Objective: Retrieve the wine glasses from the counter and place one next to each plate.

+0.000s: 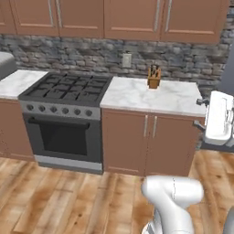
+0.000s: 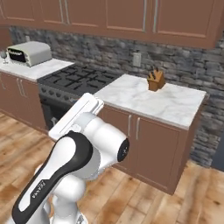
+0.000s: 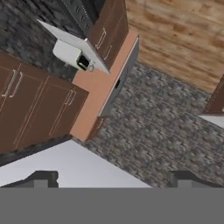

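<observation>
Jaws spread wide, empty, fingertips (image 3: 41,178) facing stone wall and cabinets. One wine glass (image 2: 3,56) stands on the far-left bench (image 2: 41,68) beside the toaster oven (image 2: 28,53), well apart from the arm (image 2: 65,170).

A wine glass (image 2: 3,56), small and indistinct, seemingly upright, stands on the white marble counter (image 2: 39,69) at far left.

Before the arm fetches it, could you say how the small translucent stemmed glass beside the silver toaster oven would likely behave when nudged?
The small translucent stemmed glass stands upright, bowl above a narrow foot, so a sideways nudge would probably tip it. Its thin stem looks fragile. Once toppled, the rounded bowl might roll on the smooth marble counter.
</observation>
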